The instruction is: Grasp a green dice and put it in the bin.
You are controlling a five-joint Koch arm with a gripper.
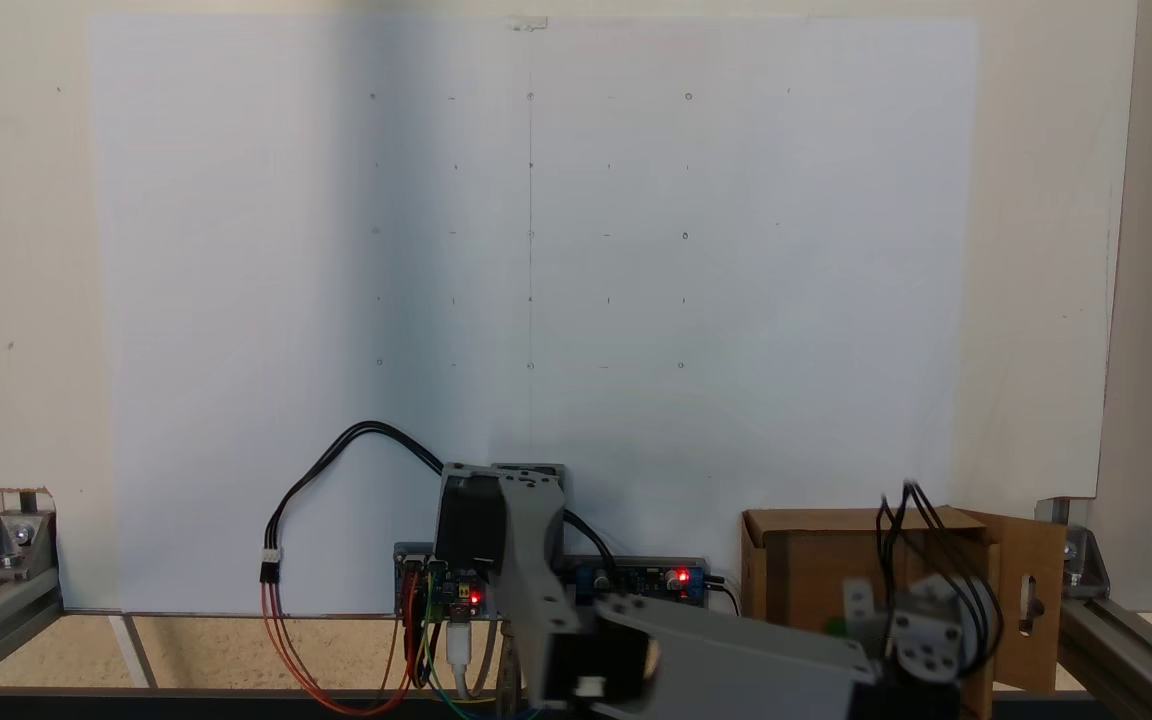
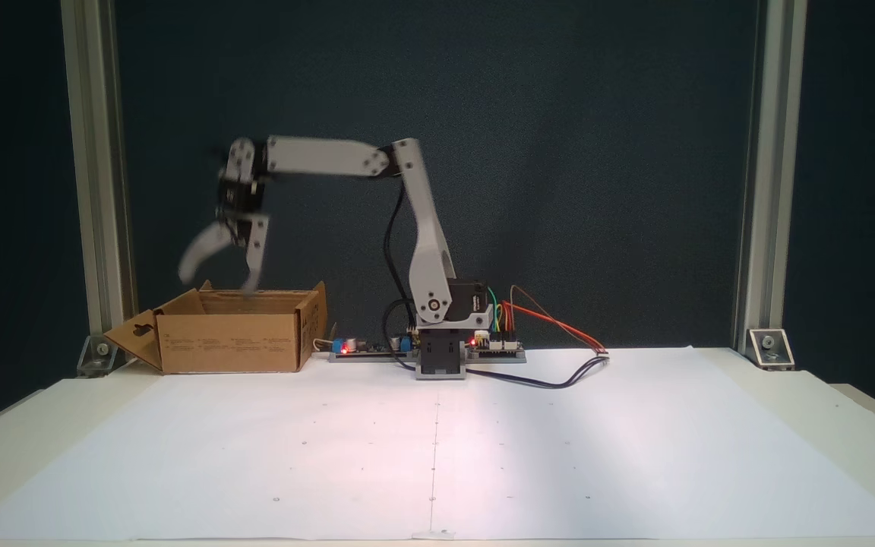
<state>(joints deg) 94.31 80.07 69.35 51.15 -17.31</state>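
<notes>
**Claw part open over the open bin**

We are seeing the arm point(image 2: 422, 228) reaching out sideways from its base, its forearm lying level and its wrist pointing down over the bin point(image 2: 232, 342). In the fixed view that faces the arm from the front, the claw point(image 2: 217, 277) is hanging just above the bin's open top, blurred, with its two fingers partly open and nothing gripped between them. One fingertip is dipping to about the level of the box's rim.

We are looking at a brown cardboard box standing at the left end of the tabletop point(image 2: 635, 456) in that view, beside the electronics boards point(image 2: 361, 346) at the arm's base. Its slotted flap point(image 2: 137, 338) is folding outward and down on the far left.

In the fixed view from above and behind, we are catching the forearm crossing the lower edge and the wrist covering part of the bin, which is sitting at the lower right. A small patch of bright green, the green dice point(image 1: 837, 627), is showing beside the wrist, inside the box's outline; we cannot tell whether it is resting on the bottom.

A white sheet with faint grid marks point(image 1: 530, 235) is covering the tabletop.
</notes>
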